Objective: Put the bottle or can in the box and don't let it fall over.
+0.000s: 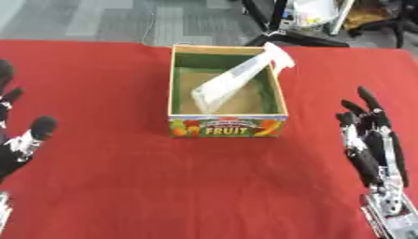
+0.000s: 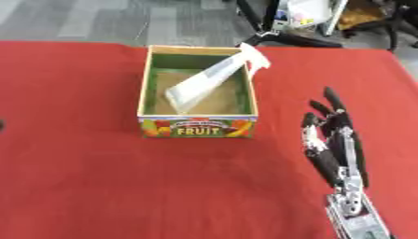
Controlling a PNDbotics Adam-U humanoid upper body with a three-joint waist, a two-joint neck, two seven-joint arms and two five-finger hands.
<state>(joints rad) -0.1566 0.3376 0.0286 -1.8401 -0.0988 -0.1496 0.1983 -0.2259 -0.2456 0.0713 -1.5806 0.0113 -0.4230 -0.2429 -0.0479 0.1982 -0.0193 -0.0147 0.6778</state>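
Both hands are empty and well apart from the box (image 1: 227, 126). Right hand (image 1: 374, 144) sits at about 4 o'clock, fingers straight, slightly spread, pointing up-table. Left hand (image 1: 20, 140) at 9 o'clock, only partly in view, fingers relaxed and apart, holding nothing. Clear bottle (image 1: 235, 79) is already inside the box but tilted: base on the floor near the middle, neck leaning over the far-right rim toward 1 o'clock. So placement looks done, upright condition not met, in my read. Next move probably calls for the right hand to reach to the neck, close around it and stand the bottle up without dragging the box across the red table (image 1: 122, 186).
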